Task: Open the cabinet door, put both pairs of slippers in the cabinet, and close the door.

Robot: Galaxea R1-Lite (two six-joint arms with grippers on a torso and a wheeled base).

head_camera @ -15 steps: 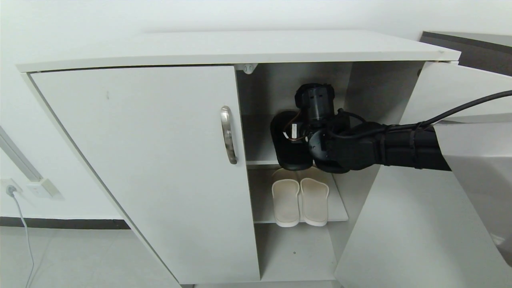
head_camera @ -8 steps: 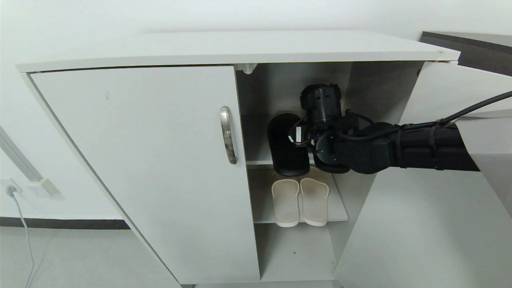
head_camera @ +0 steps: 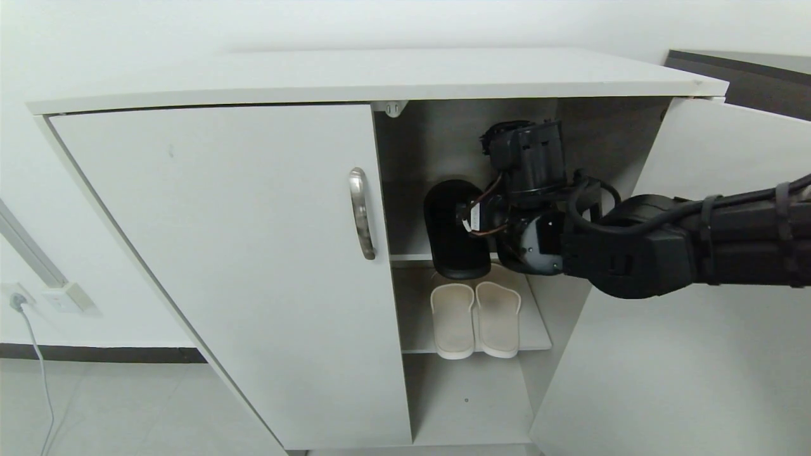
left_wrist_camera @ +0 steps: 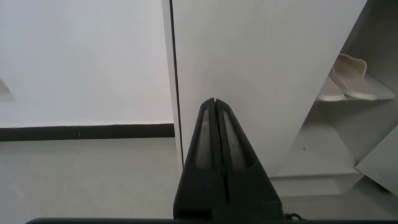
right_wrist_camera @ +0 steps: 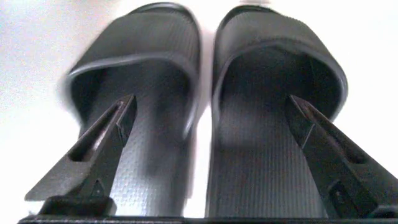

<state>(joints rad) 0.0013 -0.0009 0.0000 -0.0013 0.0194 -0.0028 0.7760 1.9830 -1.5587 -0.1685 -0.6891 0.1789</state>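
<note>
The white cabinet (head_camera: pixel 380 76) has its left door (head_camera: pixel 222 253) closed and its right door (head_camera: pixel 697 329) swung open. A pair of black slippers (head_camera: pixel 453 231) lies on the upper shelf, heels at the shelf's front edge. My right arm (head_camera: pixel 633 247) stands inside the opening just right of them. My right gripper (right_wrist_camera: pixel 211 102) is open, one finger over each black slipper (right_wrist_camera: pixel 146 81), gripping nothing. White slippers (head_camera: pixel 475 316) sit side by side on the middle shelf. My left gripper (left_wrist_camera: pixel 214 102) is shut and empty, low in front of the closed door, with the white slippers (left_wrist_camera: pixel 348 78) off to one side.
A metal handle (head_camera: pixel 360 212) is on the closed door's edge. The bottom compartment (head_camera: pixel 469 399) holds nothing. A wall socket with a cable (head_camera: pixel 16 301) is at the lower left. A dark-topped surface (head_camera: pixel 747 76) stands behind the open door.
My right arm has drawn back to the right and its wrist has risen. The black slippers slid slightly toward the shelf's front edge at first and have lain still since.
</note>
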